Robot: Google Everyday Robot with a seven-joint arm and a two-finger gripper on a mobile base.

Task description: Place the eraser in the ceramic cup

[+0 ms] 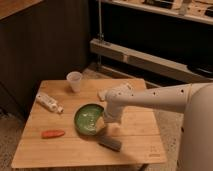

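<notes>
The eraser (110, 144), a small dark grey flat block, lies on the wooden table (60, 150) near the front edge, just right of the green bowl (89, 119). The ceramic cup (74, 81), small and whitish, stands upright at the table's back left. My gripper (106, 127) points down at the bowl's right rim, a little above and behind the eraser and far from the cup. The white arm reaches in from the right across the table.
A white bottle (49, 102) lies on its side at the left. An orange carrot-like piece (52, 134) lies at the front left. A pale beige block (103, 94) shows behind the arm. A dark shelf unit stands behind the table.
</notes>
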